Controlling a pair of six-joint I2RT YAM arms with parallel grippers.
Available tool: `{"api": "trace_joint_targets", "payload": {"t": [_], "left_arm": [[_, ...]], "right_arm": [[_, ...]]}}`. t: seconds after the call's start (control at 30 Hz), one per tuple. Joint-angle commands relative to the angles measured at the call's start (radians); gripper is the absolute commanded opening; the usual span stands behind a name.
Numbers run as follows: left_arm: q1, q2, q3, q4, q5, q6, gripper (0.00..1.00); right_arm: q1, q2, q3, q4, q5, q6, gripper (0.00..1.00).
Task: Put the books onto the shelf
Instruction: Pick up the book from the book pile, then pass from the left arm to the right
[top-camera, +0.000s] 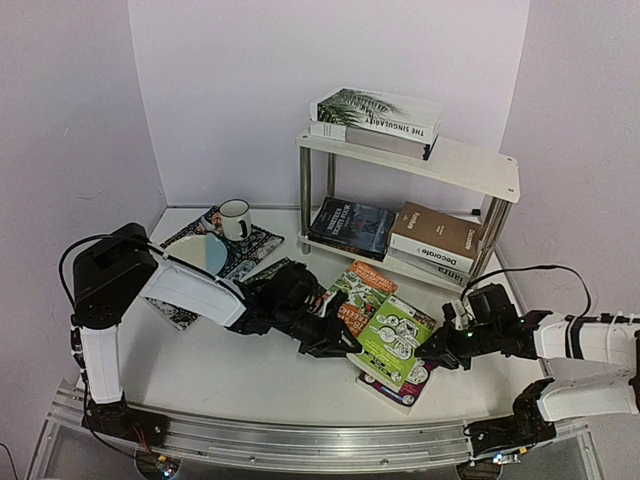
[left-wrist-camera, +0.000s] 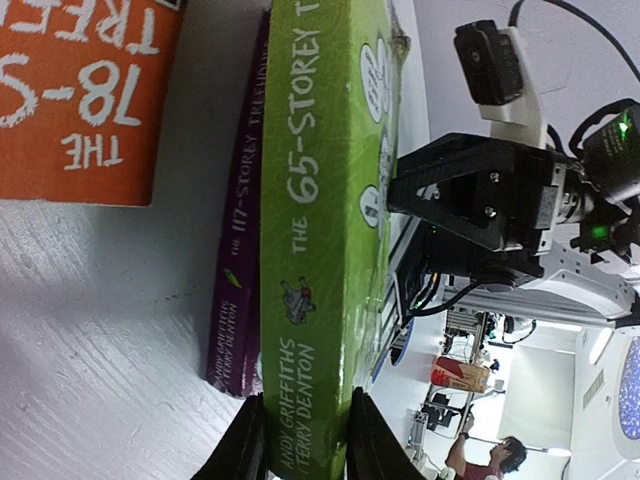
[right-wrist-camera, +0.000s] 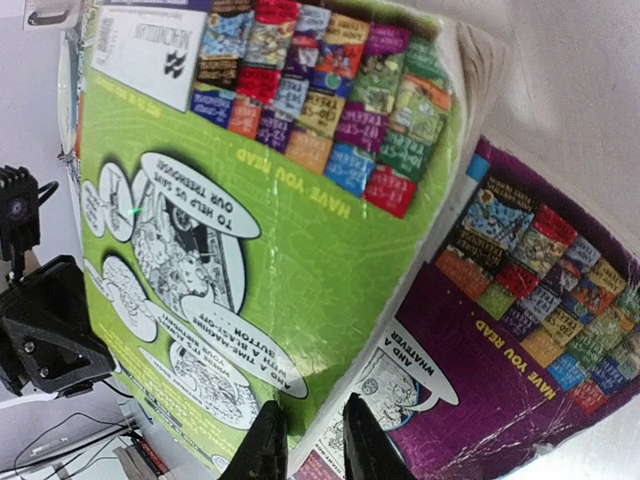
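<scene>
Together, left gripper (left-wrist-camera: 305, 445) and right gripper (right-wrist-camera: 307, 445) pinch the glossy lime-green paperback (top-camera: 398, 338).

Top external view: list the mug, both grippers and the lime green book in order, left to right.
mug → left gripper → lime green book → right gripper

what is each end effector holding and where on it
Both pinch the lime green book: the left end effector at its spine's end, the right end effector on the opposite page-side edge.
</scene>
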Motion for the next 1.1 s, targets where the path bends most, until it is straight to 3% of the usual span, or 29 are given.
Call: {"api": "trace_joint_targets", "payload": {"t": [0.0,0.13,0.2,0.27,0.4,0.7,0.9,1.07], "left_arm": [[-0.005,-0.112,-0.004,0.074,0.009,0.047,0.00],[-0.001,-0.179,-0.009,0.027,-0.003,0.136,0.00],[0.001,-0.211,0.030,-0.095,-0.067,0.220,0.00],[-0.003,-0.218,0.132,-0.385,-0.190,0.342,0.00],[-0.007,-0.264,0.250,-0.577,-0.312,0.510,0.00],[-0.014,-0.374,0.411,-0.734,-0.452,0.785,0.00],[-0.041,-0.411,0.396,-0.748,-0.609,0.986,0.00],[-0.082,-0.398,0.367,-0.741,-0.835,1.165,0.00]], "right_arm": [[0.008,-0.053,0.030,-0.131,0.010,-0.043,0.29],[0.008,-0.125,0.138,-0.276,0.056,-0.141,0.40],[0.009,-0.152,0.198,-0.343,0.072,-0.209,0.44],[0.008,-0.171,0.252,-0.393,0.066,-0.267,0.50],[0.008,-0.167,0.358,-0.424,-0.061,-0.373,0.59],[0.008,-0.127,0.681,-0.577,-0.142,-0.672,0.65],[0.009,-0.143,0.726,-0.486,-0.037,-0.788,0.63],[0.008,-0.134,0.724,-0.397,-0.209,-0.971,0.69]]}}
